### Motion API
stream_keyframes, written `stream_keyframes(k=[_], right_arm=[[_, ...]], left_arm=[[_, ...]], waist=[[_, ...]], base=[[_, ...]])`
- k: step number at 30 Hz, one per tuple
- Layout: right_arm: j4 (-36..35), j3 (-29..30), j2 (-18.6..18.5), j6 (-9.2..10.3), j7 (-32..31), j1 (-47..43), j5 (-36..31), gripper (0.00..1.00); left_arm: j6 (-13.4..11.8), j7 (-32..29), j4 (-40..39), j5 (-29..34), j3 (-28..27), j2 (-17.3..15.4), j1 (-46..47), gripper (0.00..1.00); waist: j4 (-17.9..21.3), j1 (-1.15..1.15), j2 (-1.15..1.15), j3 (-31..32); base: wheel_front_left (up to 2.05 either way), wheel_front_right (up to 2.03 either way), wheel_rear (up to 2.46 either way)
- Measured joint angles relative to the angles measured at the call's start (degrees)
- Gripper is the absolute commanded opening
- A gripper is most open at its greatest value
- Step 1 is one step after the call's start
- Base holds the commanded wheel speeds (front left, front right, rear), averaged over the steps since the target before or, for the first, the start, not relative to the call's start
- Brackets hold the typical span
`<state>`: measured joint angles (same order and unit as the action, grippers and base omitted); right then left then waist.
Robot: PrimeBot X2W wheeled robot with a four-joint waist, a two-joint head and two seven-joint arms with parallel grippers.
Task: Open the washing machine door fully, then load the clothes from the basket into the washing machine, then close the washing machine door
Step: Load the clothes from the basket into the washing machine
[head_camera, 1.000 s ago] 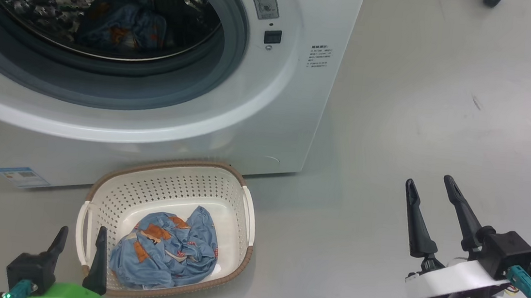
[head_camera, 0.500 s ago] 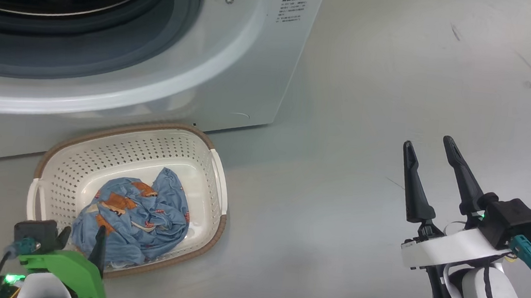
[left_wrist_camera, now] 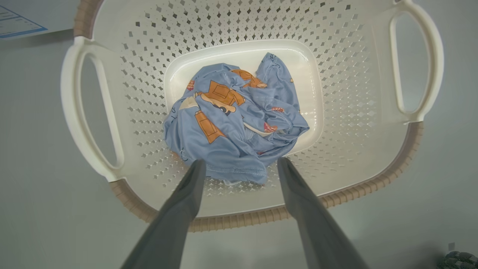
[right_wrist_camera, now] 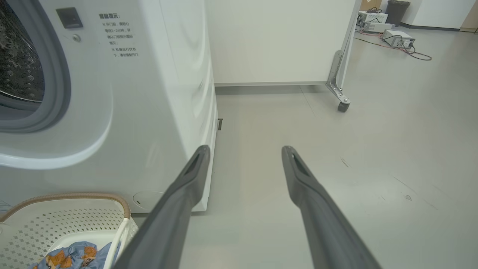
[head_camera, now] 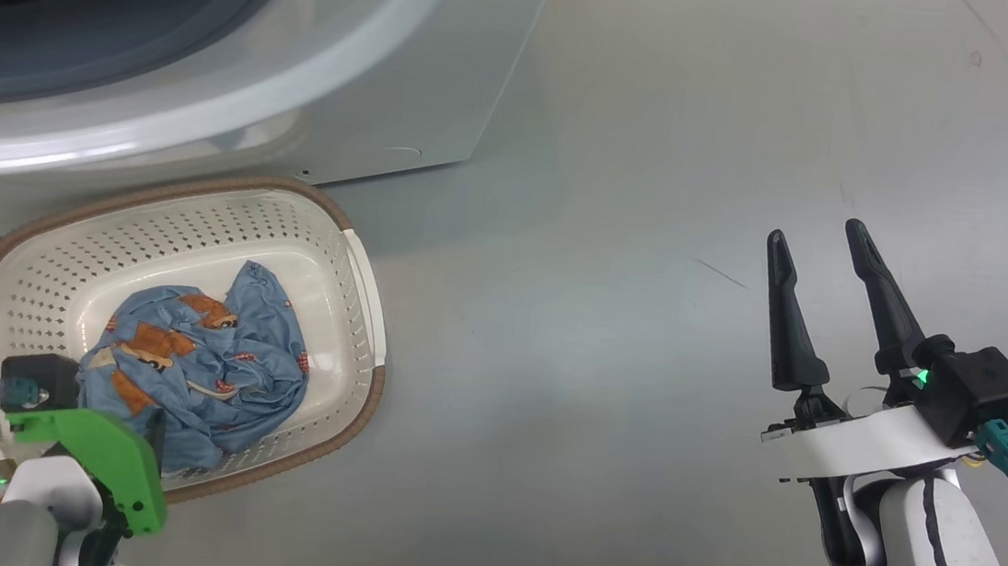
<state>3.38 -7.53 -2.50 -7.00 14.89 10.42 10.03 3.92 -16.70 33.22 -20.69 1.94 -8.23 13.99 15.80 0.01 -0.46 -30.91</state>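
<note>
Grey floor [head_camera: 601,329] below the washing machine [head_camera: 376,77]: at eight o'clock the left gripper [left_wrist_camera: 241,161], released and spread, hovers at the six-o'clock rim of the basket [left_wrist_camera: 242,220], the clothes [left_wrist_camera: 231,127] heaped dead centre, so best sink straight down and pinch the thick fold, while at four o'clock the right gripper [head_camera: 815,234] idles, spread too.

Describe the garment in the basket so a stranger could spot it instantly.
Find the big white washing machine; on the floor before it sits a cream perforated basket with a brown rim. Crumpled in its bottom lie the clothes: light-blue fabric printed with orange-brown cartoon figures, the only soft, coloured thing in it.
</note>
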Motion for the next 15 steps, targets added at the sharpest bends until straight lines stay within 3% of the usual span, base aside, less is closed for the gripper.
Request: stream_keyframes(k=[15], right_arm=[[-0.92,-1.36,0.1,0.1,0.0,3.07,1.53,1.0]], left_arm=[[-0.92,-3.79,6.38,-0.38,-1.57,-0.88,10.07,1.0]], waist=[[2.05,0.0,0.0,-7.67]], base=[[0.0,0.0,0.0]])
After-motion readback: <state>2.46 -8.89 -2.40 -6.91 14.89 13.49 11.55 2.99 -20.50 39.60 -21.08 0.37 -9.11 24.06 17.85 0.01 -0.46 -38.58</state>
